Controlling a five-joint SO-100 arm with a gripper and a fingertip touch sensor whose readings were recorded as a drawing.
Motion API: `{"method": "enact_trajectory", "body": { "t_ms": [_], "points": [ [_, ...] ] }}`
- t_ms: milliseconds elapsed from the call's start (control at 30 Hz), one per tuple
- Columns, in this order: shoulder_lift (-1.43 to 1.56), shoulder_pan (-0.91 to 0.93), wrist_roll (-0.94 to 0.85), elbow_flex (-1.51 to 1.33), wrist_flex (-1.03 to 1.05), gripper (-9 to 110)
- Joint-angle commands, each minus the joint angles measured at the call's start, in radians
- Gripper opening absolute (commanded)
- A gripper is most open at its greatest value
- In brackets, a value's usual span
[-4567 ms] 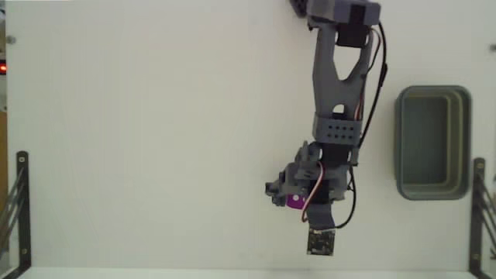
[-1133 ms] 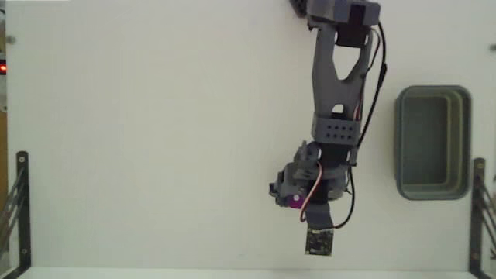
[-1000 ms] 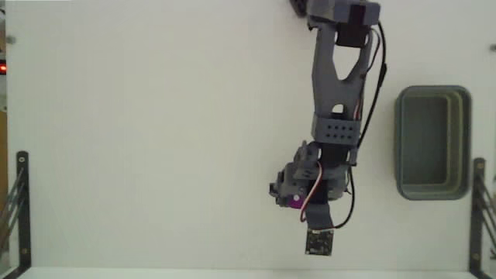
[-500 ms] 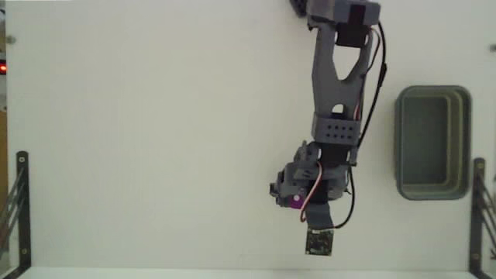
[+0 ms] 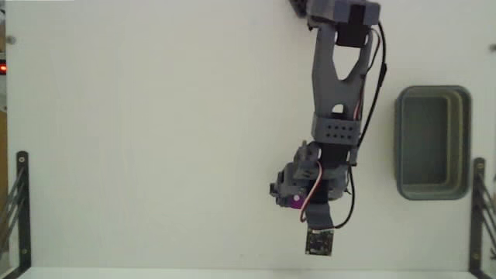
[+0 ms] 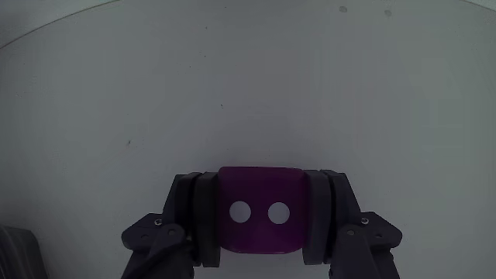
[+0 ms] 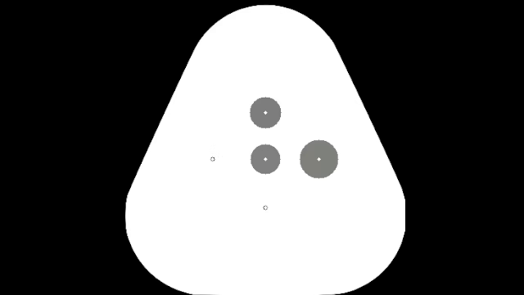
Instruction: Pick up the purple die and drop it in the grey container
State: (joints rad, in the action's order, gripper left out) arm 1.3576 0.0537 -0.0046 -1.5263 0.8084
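Note:
The purple die fills the gap between my two dark fingers in the wrist view, two white pips facing the camera. My gripper is shut on it, one pad against each side. From the fixed view the purple die shows as a small magenta spot under the gripper, near the lower middle of the white table. The grey container stands far off to the right, with nothing visible inside it.
A small black circuit board hangs just below the gripper in the fixed view. Black metal brackets stand at the left and right table edges. The arm reaches down from the top.
Since 4.6 s ago the gripper has closed in a little on the die. Over the last second nothing has visibly moved.

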Motion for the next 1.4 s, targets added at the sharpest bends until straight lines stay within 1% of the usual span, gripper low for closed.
{"method": "enact_trajectory", "body": {
  "t_ms": [0,933,1367],
  "points": [
    [0.029,0.002,0.005,-0.008,-0.007,57],
    [0.030,0.002,0.005,-0.004,-0.001,57],
    [0.040,0.002,0.005,0.129,0.142,57]
  ]
}}
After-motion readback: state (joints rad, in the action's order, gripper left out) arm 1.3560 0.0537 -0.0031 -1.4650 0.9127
